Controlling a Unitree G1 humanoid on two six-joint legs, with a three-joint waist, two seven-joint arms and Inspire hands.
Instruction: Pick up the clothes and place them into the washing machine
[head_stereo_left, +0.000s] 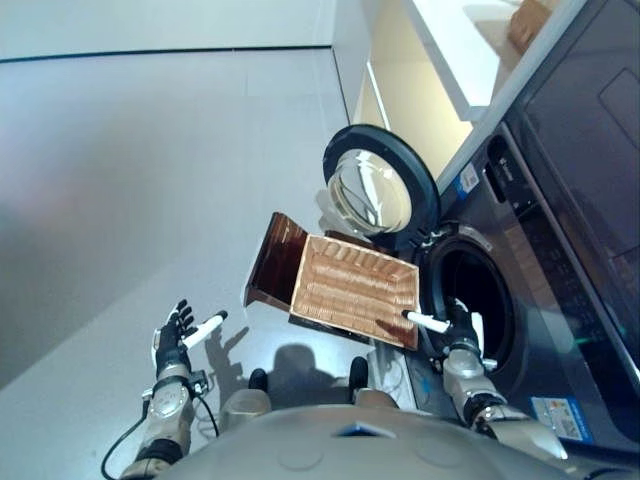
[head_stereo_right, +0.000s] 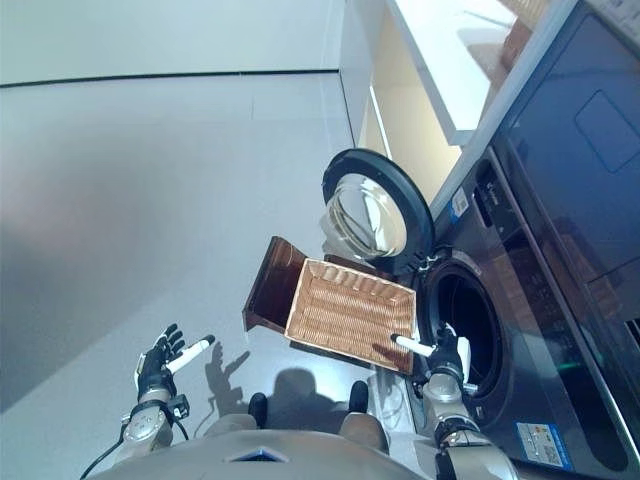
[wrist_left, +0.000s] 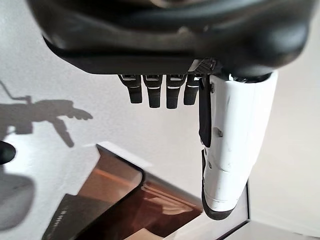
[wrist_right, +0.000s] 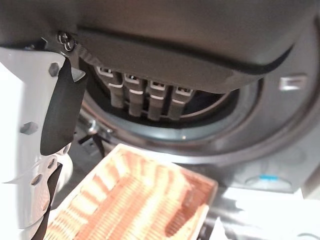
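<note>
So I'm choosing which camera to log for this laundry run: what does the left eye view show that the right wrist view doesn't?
Only the left eye view shows the round washer door swung open, the left robot hand held open over bare floor, and the brown stand under the basket. Only the right wrist view gives a close look along the right robot hand, fingers relaxed and holding nothing, toward the drum opening. Both show the wicker basket, with no clothes visible in it, beside the washing machine.
</note>
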